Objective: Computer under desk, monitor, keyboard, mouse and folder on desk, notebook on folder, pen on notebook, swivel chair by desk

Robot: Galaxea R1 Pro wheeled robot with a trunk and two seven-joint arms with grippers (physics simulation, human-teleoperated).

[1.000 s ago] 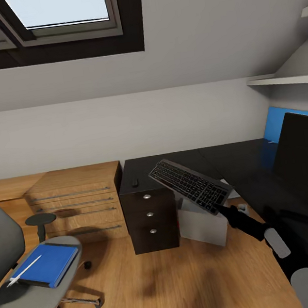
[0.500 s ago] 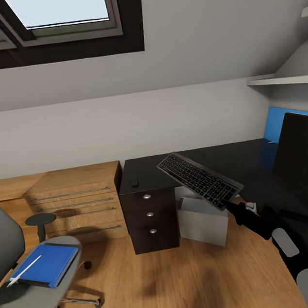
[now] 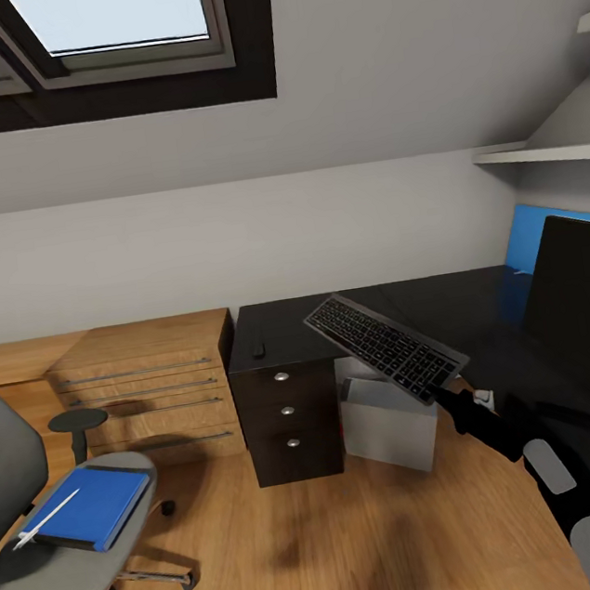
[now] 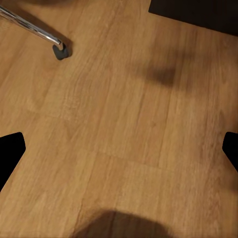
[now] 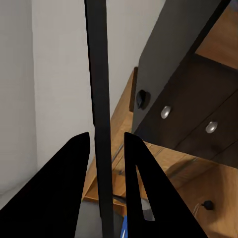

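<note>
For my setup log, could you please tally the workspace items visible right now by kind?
Keyboard: 1
Monitor: 1
Computer: 1
Mouse: 1
Blue folder/notebook stack, layers not separable: 1
Pen: 1
Swivel chair: 1
Total: 7

No legible text, label, brand, number or sign found in any view; the keyboard [image 3: 386, 347] shows rows of pale key legends in the head view, too small to read; the blue folder [image 3: 89, 508] on the swivel chair [image 3: 53, 573] has a plain cover with no marking that can be made out; the dark monitor [image 3: 584, 292] face is blank; the drawer fronts of the desk [image 3: 288, 418] carry round knobs only, no lettering; the grey computer [image 3: 388, 424] case shows no readable badge.
</note>
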